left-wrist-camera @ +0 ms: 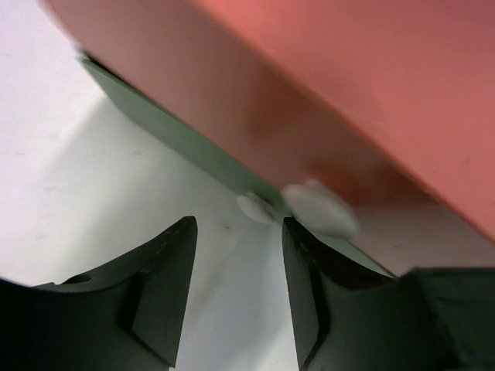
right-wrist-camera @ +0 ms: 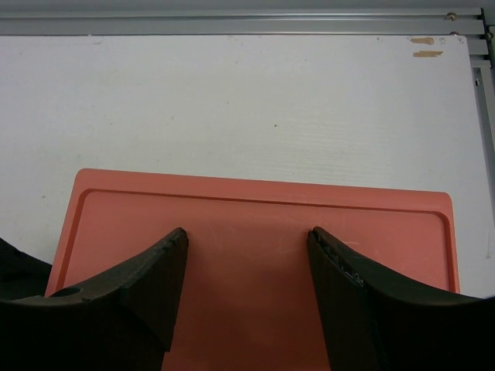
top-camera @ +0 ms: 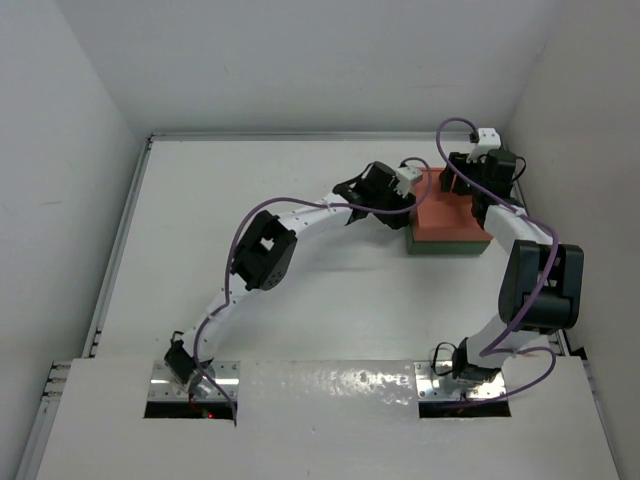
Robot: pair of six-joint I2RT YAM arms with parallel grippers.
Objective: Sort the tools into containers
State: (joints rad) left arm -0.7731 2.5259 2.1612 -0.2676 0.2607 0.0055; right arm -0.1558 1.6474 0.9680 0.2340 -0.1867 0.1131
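Observation:
The containers are stacked at the table's far right, the orange-red tray [top-camera: 452, 216] lying on the dark green tray [top-camera: 440, 246]. My left gripper [top-camera: 404, 198] is low at their left edge, open, with bare table between its fingers [left-wrist-camera: 166, 263]. In the left wrist view the orange-red tray [left-wrist-camera: 325, 85] tilts above the green tray's rim [left-wrist-camera: 178, 135]. My right gripper [top-camera: 478, 188] hovers over the orange-red tray [right-wrist-camera: 387, 224], open [right-wrist-camera: 247, 232] and holding nothing. No tools are in view.
A small blurred white piece [left-wrist-camera: 317, 207] sits at the trays' edge by my left fingertip. White walls close in the table on three sides. A metal rail [right-wrist-camera: 232, 23] runs along the table's edge, with bits of tape [right-wrist-camera: 424, 40] near it.

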